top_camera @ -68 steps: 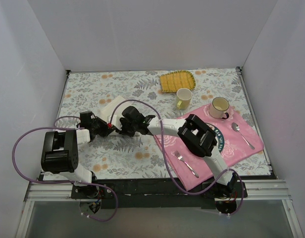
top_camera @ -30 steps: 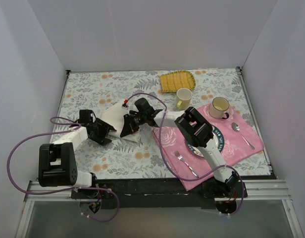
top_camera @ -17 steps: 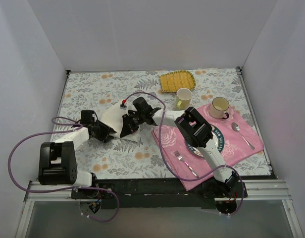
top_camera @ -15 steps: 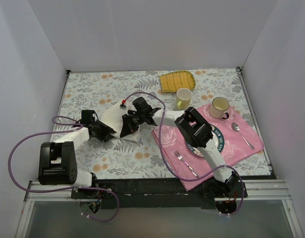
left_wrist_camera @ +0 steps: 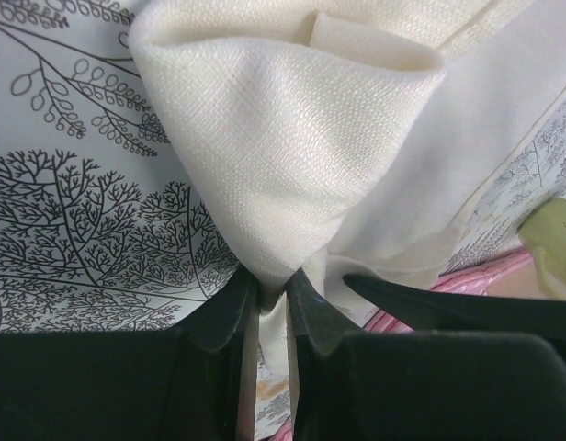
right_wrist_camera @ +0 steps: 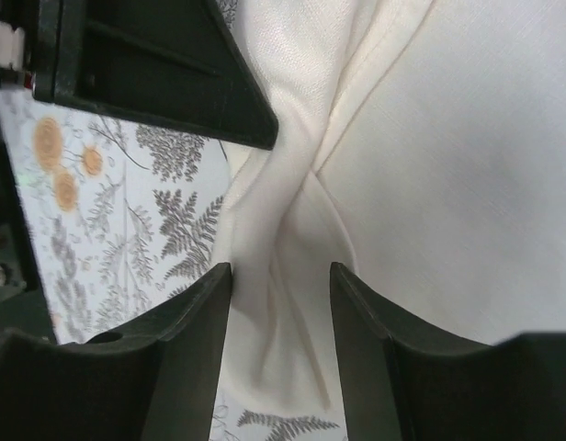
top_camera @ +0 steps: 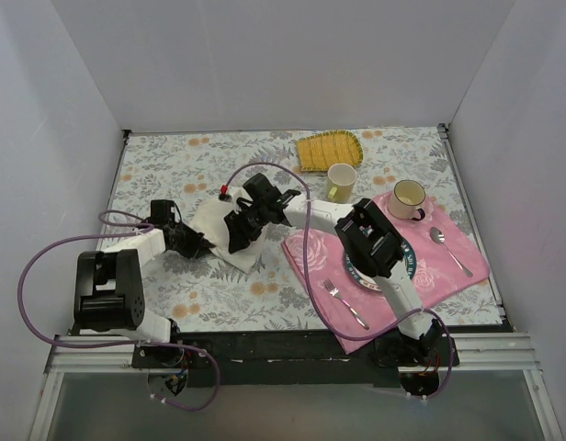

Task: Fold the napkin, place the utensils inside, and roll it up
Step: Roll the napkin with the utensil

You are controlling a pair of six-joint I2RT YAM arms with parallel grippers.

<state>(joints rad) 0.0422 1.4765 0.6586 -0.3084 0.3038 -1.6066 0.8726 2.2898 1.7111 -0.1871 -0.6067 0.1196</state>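
The cream-white napkin (top_camera: 210, 219) lies bunched on the floral tablecloth left of centre. My left gripper (top_camera: 201, 242) is shut on a folded corner of it; the left wrist view shows the cloth (left_wrist_camera: 292, 119) pinched between the fingers (left_wrist_camera: 272, 276). My right gripper (top_camera: 235, 239) hangs over the napkin's near right part, jaws open on either side of a raised ridge of cloth (right_wrist_camera: 283, 230) without closing on it (right_wrist_camera: 281, 276). The left gripper's black body (right_wrist_camera: 154, 73) shows close by in the right wrist view. No gold utensil is in view.
A pink rose-patterned placemat (top_camera: 453, 266) at the right holds a plate (top_camera: 402, 262), a silver fork (top_camera: 345, 304), a silver spoon (top_camera: 448, 248) and a cream mug (top_camera: 409, 198). A yellow mug (top_camera: 340, 182) and a yellow ribbed mat (top_camera: 327, 152) stand behind.
The left gripper has stayed at the napkin's edge and closed on it. The right gripper has shifted slightly back and left over the cloth, and the napkin has bunched between them.
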